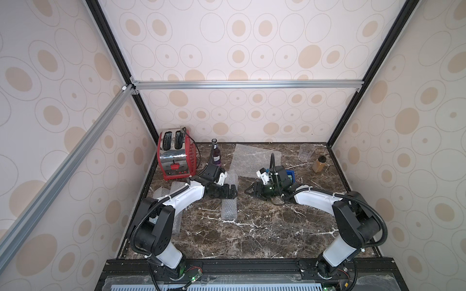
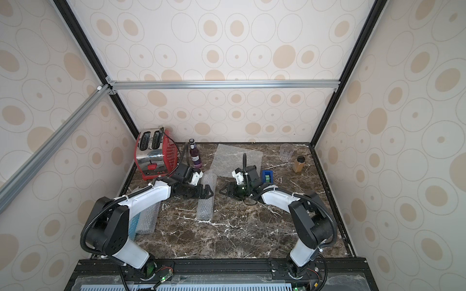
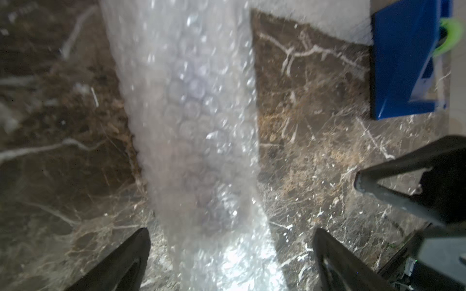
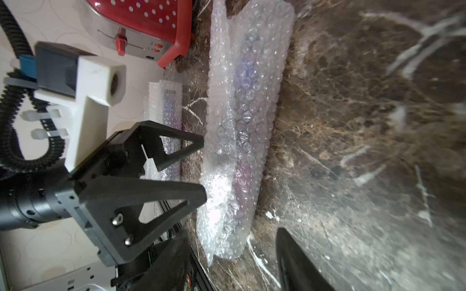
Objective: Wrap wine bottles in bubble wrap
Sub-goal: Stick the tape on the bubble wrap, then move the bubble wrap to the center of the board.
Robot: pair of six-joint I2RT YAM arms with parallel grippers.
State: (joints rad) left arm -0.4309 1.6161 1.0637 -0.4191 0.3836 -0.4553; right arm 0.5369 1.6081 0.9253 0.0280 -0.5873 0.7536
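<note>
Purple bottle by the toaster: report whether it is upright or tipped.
Upright. The purple bottle stands on its base beside the red toaster, cap uppermost, unwrapped.

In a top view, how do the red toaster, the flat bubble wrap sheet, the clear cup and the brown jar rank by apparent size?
1. red toaster and flat bubble wrap sheet: look alike; the right arm hides part of the sheet, so unranked.
2. clear cup.
3. brown jar, slightly smaller.

Wht arm shells (image 1: pixel 187 195), blk joints (image 1: pixel 164 226), corrugated cables (image 4: pixel 10 136)
</note>
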